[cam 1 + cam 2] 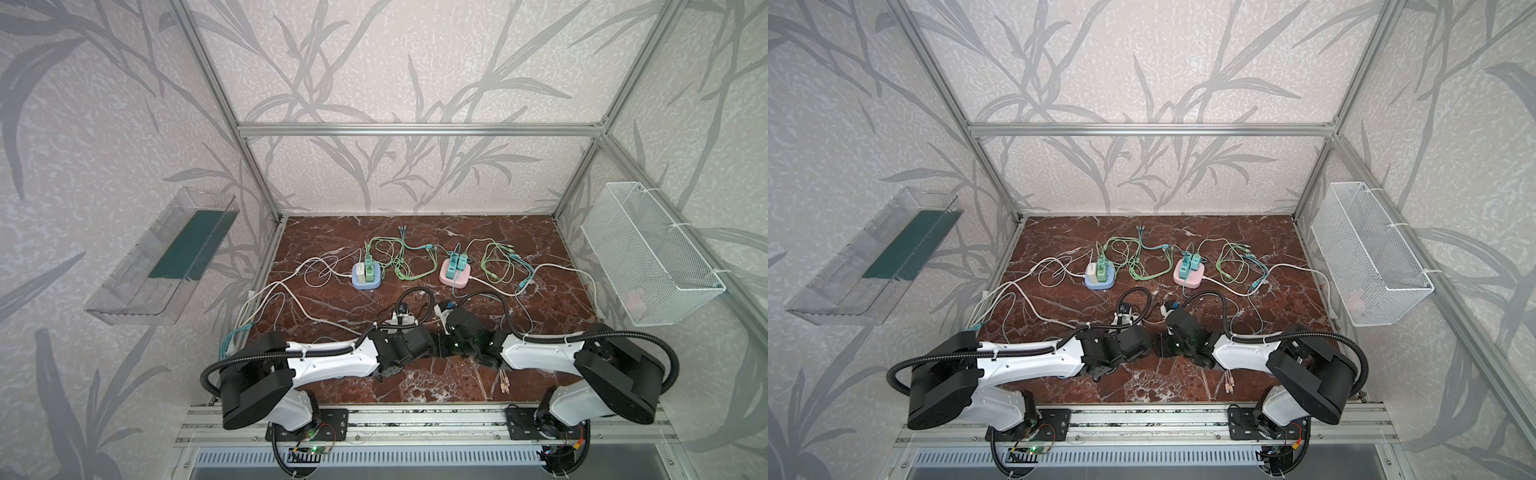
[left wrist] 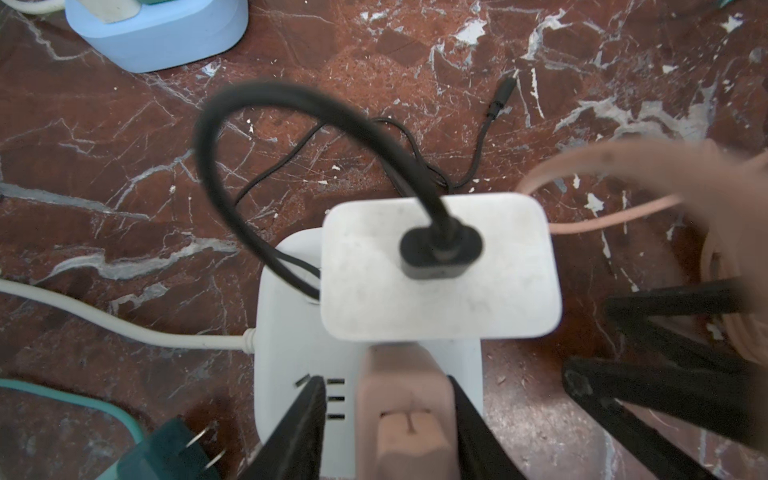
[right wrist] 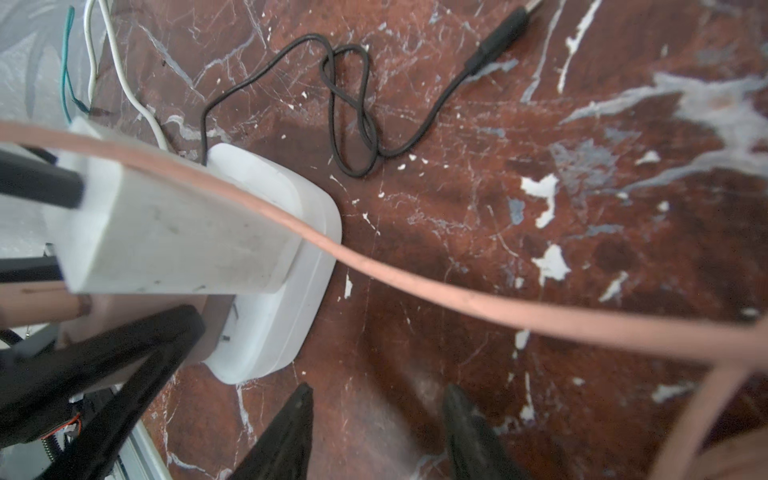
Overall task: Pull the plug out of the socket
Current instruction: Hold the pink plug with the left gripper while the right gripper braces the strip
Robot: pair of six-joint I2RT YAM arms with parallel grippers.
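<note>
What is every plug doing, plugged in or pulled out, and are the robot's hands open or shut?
pink plug: plugged into the white socket.
white charger: plugged into the same socket, with the black cable stuck in its top.
teal plug: pulled out, prongs bare.
left hand: set around the pink plug; how tight the grip is cannot be told.
right hand: open, holding nothing.
</note>
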